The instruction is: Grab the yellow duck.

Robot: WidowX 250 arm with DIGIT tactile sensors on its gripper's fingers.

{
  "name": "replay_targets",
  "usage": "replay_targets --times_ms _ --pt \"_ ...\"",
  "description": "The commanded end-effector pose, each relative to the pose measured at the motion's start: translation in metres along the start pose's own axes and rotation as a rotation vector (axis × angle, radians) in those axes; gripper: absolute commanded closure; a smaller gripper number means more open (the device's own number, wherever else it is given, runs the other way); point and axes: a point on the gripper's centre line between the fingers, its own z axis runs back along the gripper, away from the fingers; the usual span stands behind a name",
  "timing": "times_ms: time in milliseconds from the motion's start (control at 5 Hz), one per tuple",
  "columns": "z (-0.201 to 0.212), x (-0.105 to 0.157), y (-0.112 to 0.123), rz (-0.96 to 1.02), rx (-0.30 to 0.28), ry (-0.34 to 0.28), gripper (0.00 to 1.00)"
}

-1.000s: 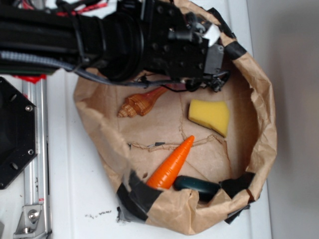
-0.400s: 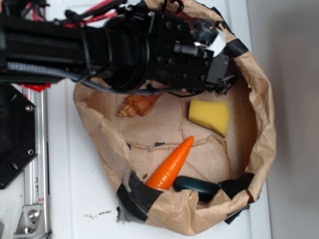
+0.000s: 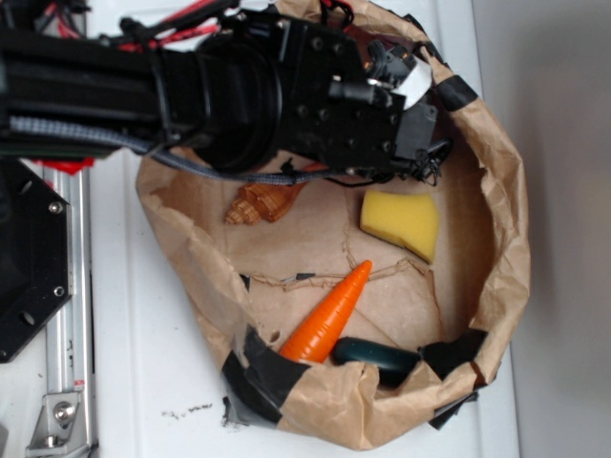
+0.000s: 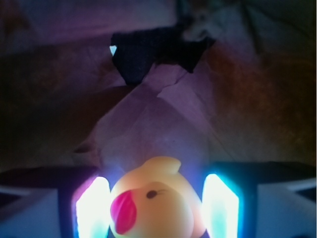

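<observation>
Yellow duck (image 4: 154,201) sits right between the gripper's (image 4: 156,206) two glowing fingers (image 4: 91,208), pink beak facing the wrist camera, pads tight against both sides. Outside, the arm (image 3: 191,86) hangs over the paper bag's (image 3: 496,239) far rim, hiding the duck; sponge (image 3: 401,221) nearby.

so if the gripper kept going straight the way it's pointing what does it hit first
The yellow duck: in the wrist view it already sits between the two fingers of the gripper. Beyond it lies the crumpled brown paper bag, though depth there is hard to judge.
</observation>
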Motion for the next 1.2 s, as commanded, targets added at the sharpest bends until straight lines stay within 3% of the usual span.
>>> replay_targets --times_ms 0,200,400,600,800,1000 --pt "0.047 0.000 0.020 -0.131 -0.207 -0.047 1.00" --pt "0.104 -0.013 0.017 -0.333 -0.357 -0.184 1.00" --pt "0.155 -0.006 0.010 -0.563 -0.457 -0.191 1.00" --pt "0.172 0.004 0.010 -0.711 -0.528 -0.061 1.00" --pt "0.180 0.005 0.011 -0.684 -0.456 0.062 1.00" --pt "0.180 0.009 0.008 -0.691 -0.456 0.116 1.00"
